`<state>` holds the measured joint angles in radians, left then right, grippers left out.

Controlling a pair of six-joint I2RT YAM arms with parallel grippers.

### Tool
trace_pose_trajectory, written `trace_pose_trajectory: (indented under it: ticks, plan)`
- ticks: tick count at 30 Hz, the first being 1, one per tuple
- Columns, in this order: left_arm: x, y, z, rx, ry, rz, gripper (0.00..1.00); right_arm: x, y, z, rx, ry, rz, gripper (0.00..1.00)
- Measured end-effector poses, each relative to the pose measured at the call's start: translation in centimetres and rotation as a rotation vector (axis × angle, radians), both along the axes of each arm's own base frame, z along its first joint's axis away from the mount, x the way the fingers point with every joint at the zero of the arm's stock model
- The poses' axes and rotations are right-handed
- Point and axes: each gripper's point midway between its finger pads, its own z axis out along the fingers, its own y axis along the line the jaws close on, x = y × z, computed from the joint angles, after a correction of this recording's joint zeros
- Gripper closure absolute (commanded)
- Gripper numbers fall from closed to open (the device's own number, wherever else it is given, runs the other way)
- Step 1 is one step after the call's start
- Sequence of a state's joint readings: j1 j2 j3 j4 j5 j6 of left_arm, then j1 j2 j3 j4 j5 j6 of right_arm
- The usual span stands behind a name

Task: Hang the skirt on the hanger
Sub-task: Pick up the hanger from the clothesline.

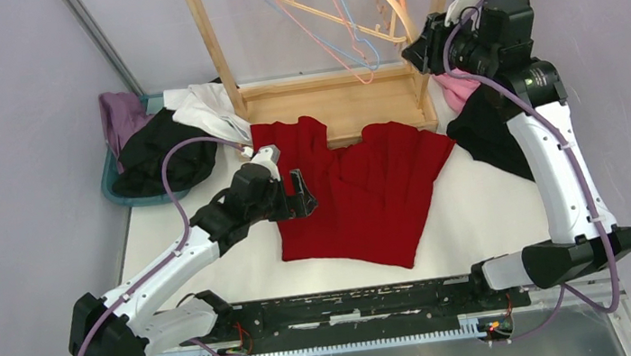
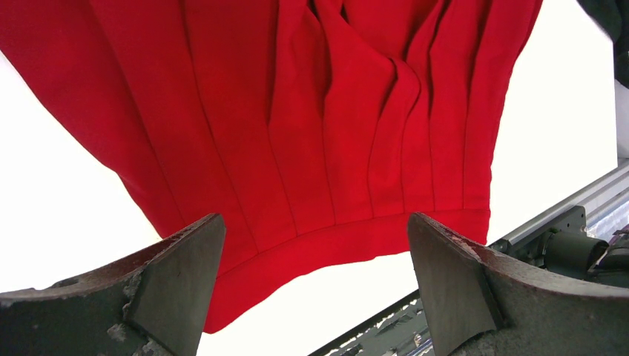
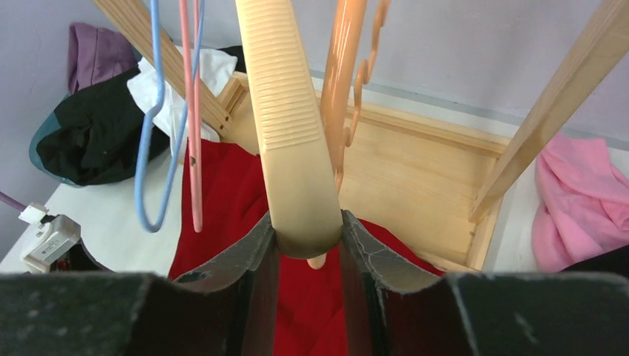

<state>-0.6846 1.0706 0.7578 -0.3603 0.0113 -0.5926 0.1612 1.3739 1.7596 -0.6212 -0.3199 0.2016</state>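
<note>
Red skirt (image 1: 359,195), judged soft, light and limp, is laid flat on the table (image 1: 480,212), best taken at the waistband (image 2: 348,241) before the spread left gripper (image 2: 315,230); the right gripper (image 3: 308,237) is clamped on a hanger (image 3: 289,133).

all three views share the skirt (image 1: 359,191): top from overhead at 6 o'clock, left wrist close above, right wrist from 2 o'clock, higher.

The pleated fabric skirt (image 1: 359,195) is plain deep red. The ribbed plastic hanger (image 3: 289,126) is cream; with it are an orange notched hanger (image 3: 345,74), a pink wire hanger (image 3: 195,200) and a blue wire hanger (image 3: 153,59). The wooden rack (image 3: 415,178) is pale tan; the half-covered plastic basket (image 1: 135,200) looks teal.
</note>
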Motion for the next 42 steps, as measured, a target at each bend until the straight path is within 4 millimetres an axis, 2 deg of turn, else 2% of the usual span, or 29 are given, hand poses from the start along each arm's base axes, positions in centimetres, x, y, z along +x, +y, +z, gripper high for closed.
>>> trace_pose_trajectory:
  ticks: [3,10,15,22,30,35,38,42]
  plan:
    - [0.0,0.0,0.0,0.0,-0.001,0.0,0.01,-0.1,0.4,-0.3,-0.023,0.002,0.012,0.61]
    - [-0.1,-0.2,0.0,-0.006,0.005,-0.01,0.01,-0.2,0.3,-0.3,-0.047,-0.009,0.021,0.6]
    - [-0.2,-0.2,0.0,-0.008,0.008,-0.014,0.01,0.2,1.0,0.4,-0.043,-0.024,0.049,0.47]
    - [-0.2,-0.2,0.0,-0.008,0.009,-0.014,0.01,0.1,0.8,0.2,-0.063,-0.024,0.041,0.47]
    - [-0.2,-0.2,0.0,-0.007,0.009,-0.014,0.01,-0.3,0.7,2.0,-0.053,-0.076,0.033,0.43]
    - [-0.2,-0.2,-0.1,-0.007,0.01,-0.014,0.01,-0.5,1.1,4.6,-0.017,-0.164,0.036,0.36]
    - [-0.2,-0.2,-0.1,-0.007,0.01,-0.014,0.01,-0.5,1.4,7.0,0.006,-0.231,0.041,0.34]
    - [-0.2,-0.2,-0.1,-0.007,0.01,-0.014,0.01,1.0,2.3,10.7,0.037,-0.326,0.068,0.34]
